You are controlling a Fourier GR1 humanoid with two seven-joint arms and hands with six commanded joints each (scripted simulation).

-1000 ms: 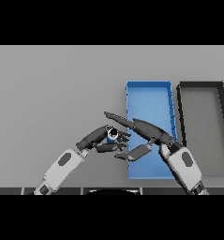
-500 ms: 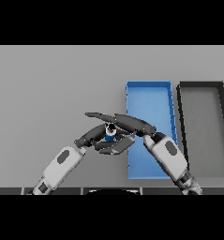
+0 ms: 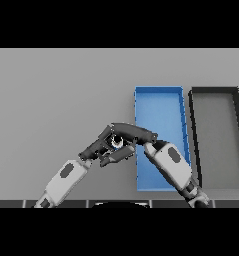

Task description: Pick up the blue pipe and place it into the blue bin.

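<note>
The blue pipe (image 3: 116,143) is a short blue and white piece just left of the blue bin (image 3: 160,107). My right hand (image 3: 133,132) reaches left from the bin's near end, with its fingers arched over the pipe and its thumb (image 3: 116,155) curled under it. My left hand (image 3: 94,148) comes in from the lower left. It holds the pipe. Much of the pipe is hidden between the two hands.
A dark grey bin (image 3: 216,92) stands right of the blue bin, side by side with it. My right forearm (image 3: 171,167) lies across the blue bin's near right corner. Grey tabletop (image 3: 56,95) stretches to the left and behind.
My right hand has swung left from over the blue bin to the pipe, and its fingers and thumb have drawn in round it. The left hand has barely moved.
</note>
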